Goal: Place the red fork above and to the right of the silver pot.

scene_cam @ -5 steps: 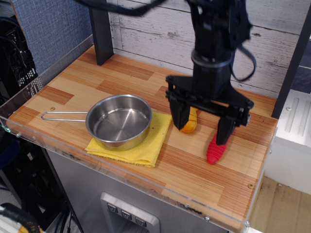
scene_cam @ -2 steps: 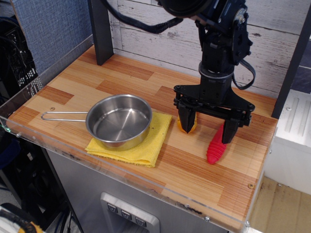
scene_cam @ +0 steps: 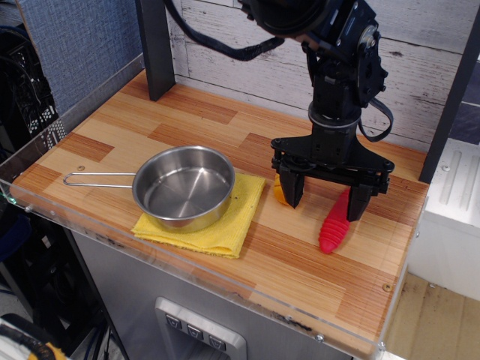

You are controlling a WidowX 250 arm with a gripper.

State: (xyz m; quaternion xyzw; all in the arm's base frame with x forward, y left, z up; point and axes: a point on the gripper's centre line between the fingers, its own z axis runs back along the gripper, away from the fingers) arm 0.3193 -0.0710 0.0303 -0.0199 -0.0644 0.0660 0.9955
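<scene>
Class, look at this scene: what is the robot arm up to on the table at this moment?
A single robot arm holds its open end effector low over the right side of the wooden table. One finger stands in front of an orange toy, the other over the upper end of the red fork, which lies on the wood and is not gripped. The silver pot sits empty on a yellow cloth to the left, untouched.

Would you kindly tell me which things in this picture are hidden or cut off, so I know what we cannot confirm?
- Red ribbed-handled fork: its upper end, tines included, is hidden behind the black gripper's right-hand finger.
- Orange-yellow toy food piece: mostly covered by the other finger; shape unclear.
- Yellow cloth: its middle lies under the shiny silver pot.
- Robot arm: cut off by the top edge.
</scene>
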